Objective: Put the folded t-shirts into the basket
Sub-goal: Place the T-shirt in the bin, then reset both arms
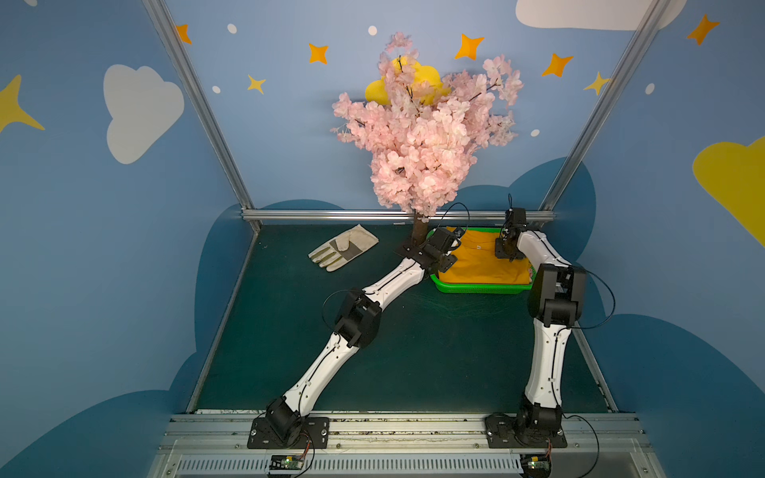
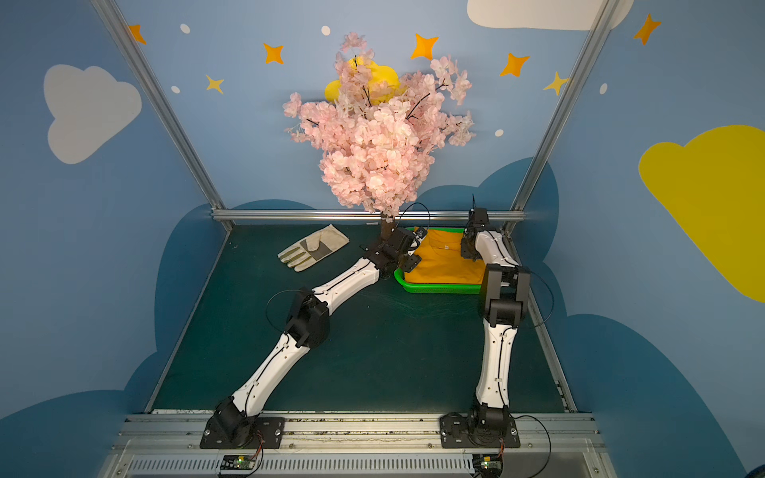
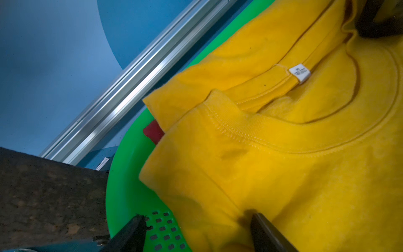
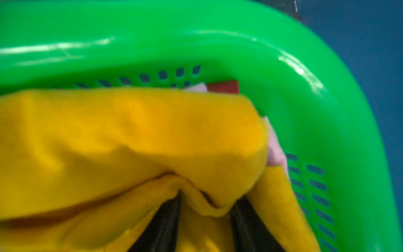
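The green basket (image 1: 476, 287) (image 2: 439, 287) stands at the back right of the mat. A mustard yellow t-shirt (image 1: 480, 260) (image 2: 443, 260) lies on top inside it, neck label up (image 3: 299, 73). Under it a dark red t-shirt (image 3: 152, 131) (image 4: 222, 86) and a light pink one (image 4: 274, 150) peek out at the corners. My left gripper (image 1: 450, 261) (image 3: 197, 218) is open at the basket's left end, one finger over the mesh wall (image 3: 163, 229) and the other on the yellow cloth. My right gripper (image 1: 507, 253) (image 4: 205, 203) at the far right corner is partly open against a bunched fold of the yellow shirt.
A beige-and-grey work glove (image 1: 343, 248) (image 2: 312, 248) lies at the back left of the mat. The blossom tree's trunk (image 1: 420, 229) stands right beside the basket's left end and my left wrist. An aluminium rail (image 1: 372, 215) runs along the back.
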`<state>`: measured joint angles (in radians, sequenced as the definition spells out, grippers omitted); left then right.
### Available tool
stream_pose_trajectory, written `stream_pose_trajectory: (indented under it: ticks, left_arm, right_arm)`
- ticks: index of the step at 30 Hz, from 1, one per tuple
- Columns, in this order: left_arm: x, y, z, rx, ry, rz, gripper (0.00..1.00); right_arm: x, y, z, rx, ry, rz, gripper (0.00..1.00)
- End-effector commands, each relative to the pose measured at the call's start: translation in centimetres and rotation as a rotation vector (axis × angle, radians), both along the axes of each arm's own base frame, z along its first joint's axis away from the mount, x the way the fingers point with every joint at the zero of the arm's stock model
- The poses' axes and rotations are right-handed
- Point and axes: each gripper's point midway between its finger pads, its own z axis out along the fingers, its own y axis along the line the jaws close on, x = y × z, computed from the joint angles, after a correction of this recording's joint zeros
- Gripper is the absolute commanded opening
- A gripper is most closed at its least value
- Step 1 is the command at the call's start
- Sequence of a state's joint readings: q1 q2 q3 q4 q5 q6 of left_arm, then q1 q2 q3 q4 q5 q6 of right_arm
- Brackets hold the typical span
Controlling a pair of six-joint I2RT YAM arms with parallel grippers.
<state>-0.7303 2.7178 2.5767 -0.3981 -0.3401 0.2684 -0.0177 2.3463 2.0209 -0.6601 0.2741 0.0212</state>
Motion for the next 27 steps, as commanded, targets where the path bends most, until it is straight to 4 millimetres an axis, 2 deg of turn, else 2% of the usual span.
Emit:
stream_pose_trajectory:
  ticks: [1,5,10,14,18,22,27]
  left_arm:
    - [-0.5,1.2,-2.1,0.116,0.027,-0.009,0.81]
    - [-1.1,0.8,0.0,0.132,0.001,-0.025,0.82]
    - [-2.9,0.3,3.8,0.142,-0.036,-0.031,0.86]
    - [-4.7,1.1,6.0,0.114,-0.026,0.006,0.87]
    - [-7.0,1.9,7.6,0.068,-0.029,0.009,0.88]
    - [-10.1,3.4,9.1,-0.007,-0.027,-0.014,0.89]
    - [-14.2,7.9,10.2,-0.123,-0.026,0.016,0.90]
  right_arm:
    - [-1.0,0.3,1.1,-0.009,0.031,0.006,0.43]
    - [-1.3,0.8,4.2,0.007,-0.008,0.026,0.46]
    - [-2.8,1.5,9.2,0.036,-0.078,0.043,0.51]
    - [-4.7,2.3,11.9,0.076,-0.120,0.048,0.53]
    - [-6.9,3.1,13.6,0.091,-0.156,0.050,0.56]
    - [-9.5,4.1,15.0,0.107,-0.209,0.050,0.62]
    - [-13.1,5.9,16.3,0.094,-0.278,0.072,0.70]
